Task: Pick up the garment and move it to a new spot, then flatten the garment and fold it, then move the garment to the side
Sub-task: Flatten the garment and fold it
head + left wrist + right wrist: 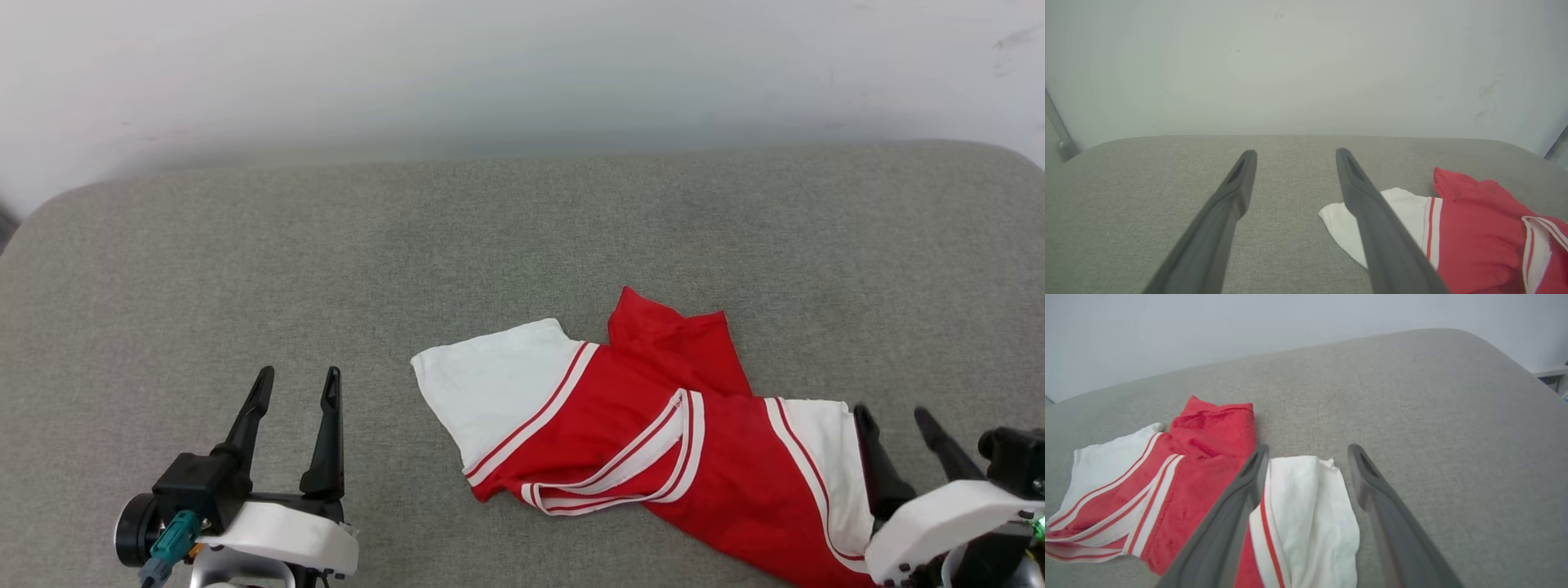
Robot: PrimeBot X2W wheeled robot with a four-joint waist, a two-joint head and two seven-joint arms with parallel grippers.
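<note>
The garment [645,433] lies crumpled on the grey cushioned surface [490,245], red with white sleeves and red-and-white striped trim; its print is hidden. My right gripper [896,418] stands open at the garment's right white sleeve [1306,506], which lies on the cushion below its fingers, not pinched. In the right wrist view, that gripper [1308,451] points over the sleeve and the garment's [1180,473] red body spreads to its left. My left gripper [298,380] is open and apart from the cloth, left of the other white sleeve [1400,204]. The left wrist view shows its fingertips [1295,154] spread over bare cushion.
A pale wall [522,65] rises right behind the cushion's far edge. The cushion's rounded corners show at far left [49,212] and far right [1012,159]. Bare grey fabric stretches left of and beyond the garment.
</note>
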